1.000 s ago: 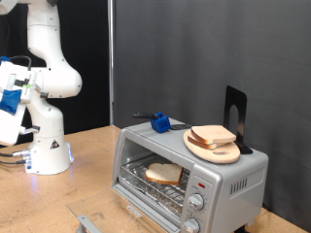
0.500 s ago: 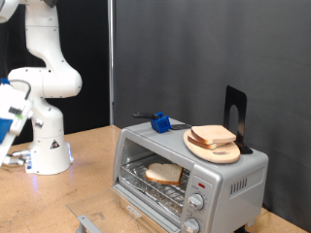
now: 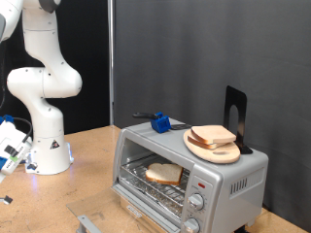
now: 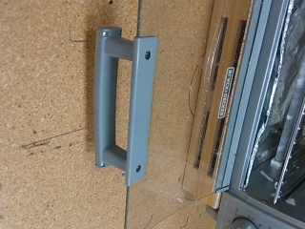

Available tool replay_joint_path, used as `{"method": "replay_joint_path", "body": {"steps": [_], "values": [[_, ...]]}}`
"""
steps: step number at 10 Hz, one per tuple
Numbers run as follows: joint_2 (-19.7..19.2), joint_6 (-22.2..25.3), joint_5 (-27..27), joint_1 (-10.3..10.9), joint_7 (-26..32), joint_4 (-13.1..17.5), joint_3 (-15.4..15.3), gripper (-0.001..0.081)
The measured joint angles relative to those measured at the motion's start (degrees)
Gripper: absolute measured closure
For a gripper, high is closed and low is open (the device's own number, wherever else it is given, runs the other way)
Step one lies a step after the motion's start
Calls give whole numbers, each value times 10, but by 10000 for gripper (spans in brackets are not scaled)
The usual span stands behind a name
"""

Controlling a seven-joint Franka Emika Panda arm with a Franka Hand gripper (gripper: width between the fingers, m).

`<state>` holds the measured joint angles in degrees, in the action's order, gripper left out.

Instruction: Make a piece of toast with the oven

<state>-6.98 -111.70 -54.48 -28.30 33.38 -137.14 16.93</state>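
One piece of toast [image 3: 163, 174] already lies on the wire rack inside the oven [image 3: 190, 178], whose glass door [image 4: 181, 114] hangs fully down, so the loading looks done. The pincer is released. The wrist camera looks straight at the door's grey handle [image 4: 127, 103], with the tabletop [image 4: 48, 114] beyond it.
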Motion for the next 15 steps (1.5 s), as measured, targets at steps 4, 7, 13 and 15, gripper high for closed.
{"method": "replay_joint_path", "body": {"steps": [4,7,13,15], "values": [[-11,25,-2,-9,-9,5,8,0],[-66,-38,-30,0,-27,16,-17,0],[-129,-80,-64,17,18,-2,-79,0],[-132,-107,-81,26,24,-18,-97,0]]}}
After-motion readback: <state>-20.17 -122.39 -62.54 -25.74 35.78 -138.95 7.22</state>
